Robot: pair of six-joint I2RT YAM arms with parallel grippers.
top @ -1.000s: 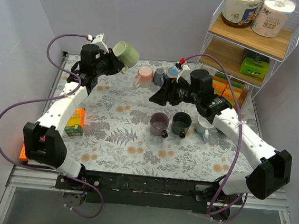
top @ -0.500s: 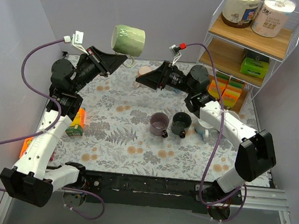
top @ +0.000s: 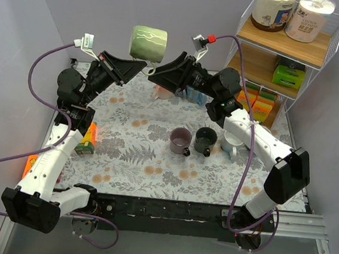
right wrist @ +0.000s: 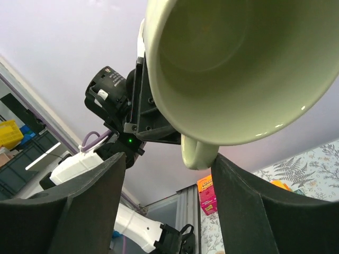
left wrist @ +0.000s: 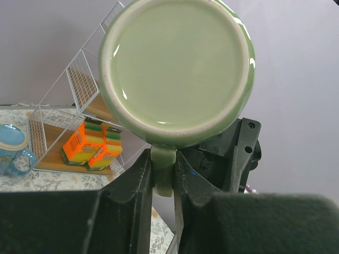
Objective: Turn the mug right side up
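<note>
STATUS partway | green mug [top: 149, 43] off the surface [top: 131, 153], mid-air at 11 o'clock, tipped sideways, mouth toward right arm | left end effector [left wrist: 162, 177] pinches its handle | right end effector [top: 155, 73] spread at mug's 5 o'clock, gripping nothing | LEFT: rotate upright, set down
</note>
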